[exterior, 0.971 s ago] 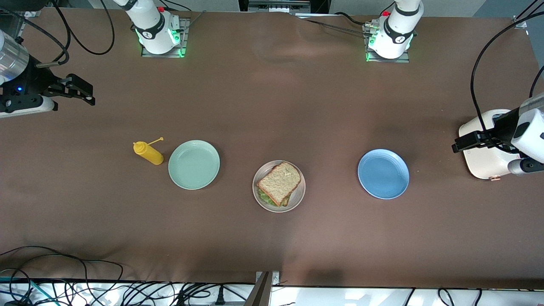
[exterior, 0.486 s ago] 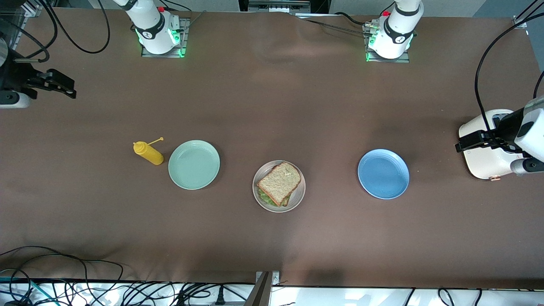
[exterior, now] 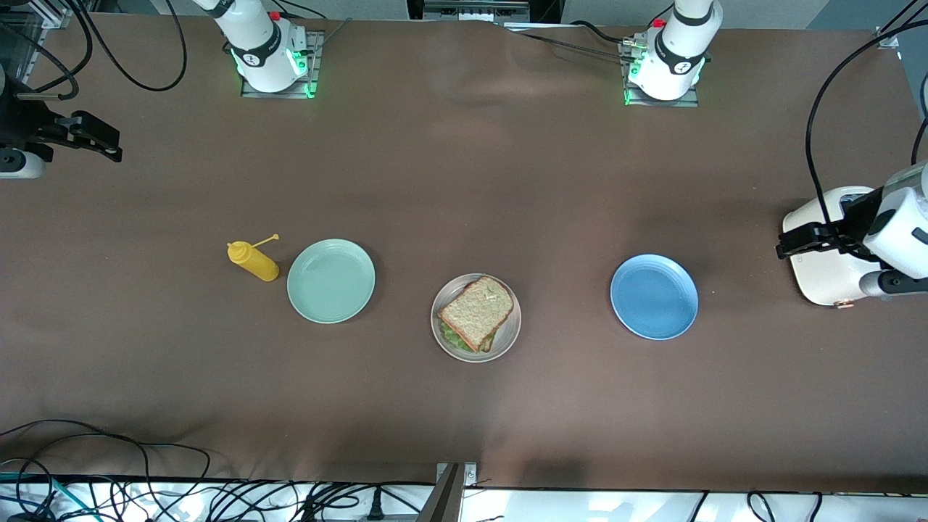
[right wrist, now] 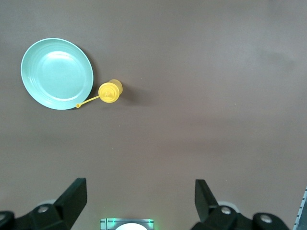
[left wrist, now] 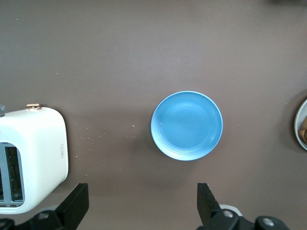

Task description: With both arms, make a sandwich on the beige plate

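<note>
The sandwich (exterior: 476, 313) lies mid-tabletop on the beige plate (exterior: 507, 335); it is likely light and soft, best pinched gently at the crust. The left gripper (exterior: 797, 243) over the toaster (exterior: 823, 279) and the right gripper (exterior: 101, 141) by the tabletop's edge both gape empty.

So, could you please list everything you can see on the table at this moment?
sandwich: one, brown bread with green lettuce, on the beige plate.
beige plate: one, pale beige, mid-table.
mint-green plate: one, toward the right arm's end.
mustard bottle: one, yellow, upright beside the mint-green plate.
blue plate: one, toward the left arm's end.
toaster: one, white, at the left arm's end.
left gripper: open, empty, over the toaster.
right gripper: open, empty, over the right arm's end of the table.
</note>
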Available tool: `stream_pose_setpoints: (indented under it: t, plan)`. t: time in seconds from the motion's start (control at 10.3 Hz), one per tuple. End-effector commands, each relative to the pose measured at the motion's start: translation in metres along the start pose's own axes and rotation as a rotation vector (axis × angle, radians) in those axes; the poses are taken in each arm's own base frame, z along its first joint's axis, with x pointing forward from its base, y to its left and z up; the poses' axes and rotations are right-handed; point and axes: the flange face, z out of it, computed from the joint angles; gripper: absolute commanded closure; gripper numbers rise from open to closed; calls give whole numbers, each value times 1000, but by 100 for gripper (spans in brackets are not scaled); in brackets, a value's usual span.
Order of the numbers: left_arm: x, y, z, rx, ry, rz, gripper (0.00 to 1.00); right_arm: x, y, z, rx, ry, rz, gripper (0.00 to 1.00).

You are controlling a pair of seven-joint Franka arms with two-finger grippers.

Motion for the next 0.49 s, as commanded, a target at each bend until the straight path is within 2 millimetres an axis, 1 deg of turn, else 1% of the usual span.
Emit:
stream_pose_setpoints:
  t: [0.0, 0.1, 0.39]
  plan:
    - [-12, -8, 2, -59, -20, 20, 3, -1, 2, -3, -11, -10, 13, 0]
    - [-19, -8, 8, -60, -24, 21, 4, 0, 2, -3, -10, -6, 13, 0]
    - [-40, -8, 22, -62, 45, 17, 1, 1, 1, -4, 11, 3, 14, 0]
